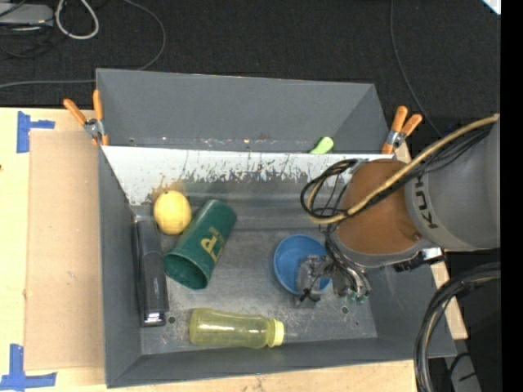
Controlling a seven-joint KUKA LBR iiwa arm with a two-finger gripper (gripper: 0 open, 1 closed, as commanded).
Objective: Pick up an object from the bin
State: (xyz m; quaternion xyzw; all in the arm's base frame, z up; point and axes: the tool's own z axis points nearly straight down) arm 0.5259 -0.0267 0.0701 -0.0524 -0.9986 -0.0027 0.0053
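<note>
Gripper (320,284) low in right half of grey bin (245,121), at right rim of small blue bowl (288,260). Bowl sits just beneath and slightly left of tool, mouth up, towards the front wall. Open or closed: cannot tell. Yellowish plastic bottle (235,330) lies further left, long axis along front wall.

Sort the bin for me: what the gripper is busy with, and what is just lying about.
In hand: gripper, at the blue bowl by the right wall of the bin.
Lying about: lemon, green cup on its side, long black tool, yellow bottle.
</note>
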